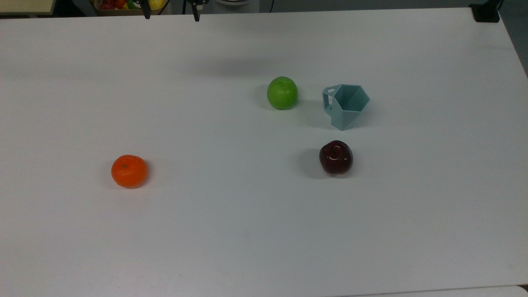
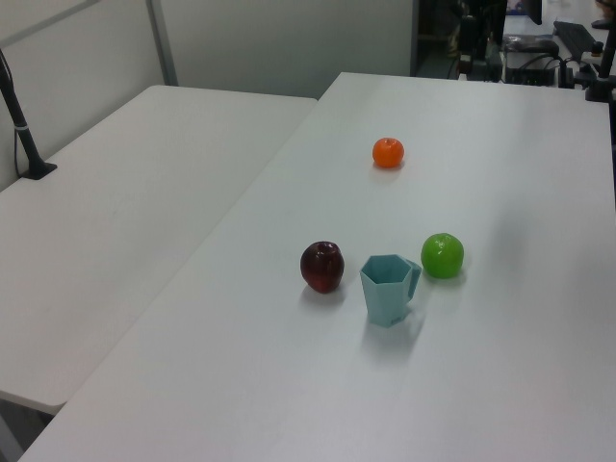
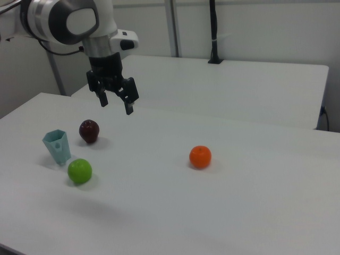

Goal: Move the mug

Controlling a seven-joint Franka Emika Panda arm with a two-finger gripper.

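The pale teal mug (image 1: 343,116) stands upright on the white table (image 1: 231,231), handle toward the top view's left; it also shows from the side (image 2: 388,292) (image 3: 57,147). My gripper (image 3: 116,107) hangs high in the air, open and holding nothing, well away from the mug. In the top view its two dark fingertips peek in at the upper edge, so the gripper (image 1: 171,15) is far up and left of the mug.
A green apple (image 1: 282,93) lies just left of the mug in the top view, and a dark red apple (image 1: 335,157) lies below the mug. An orange (image 1: 129,170) lies far left. A fruit basket (image 1: 128,5) sits beyond the table's far edge. A second table (image 2: 125,192) adjoins.
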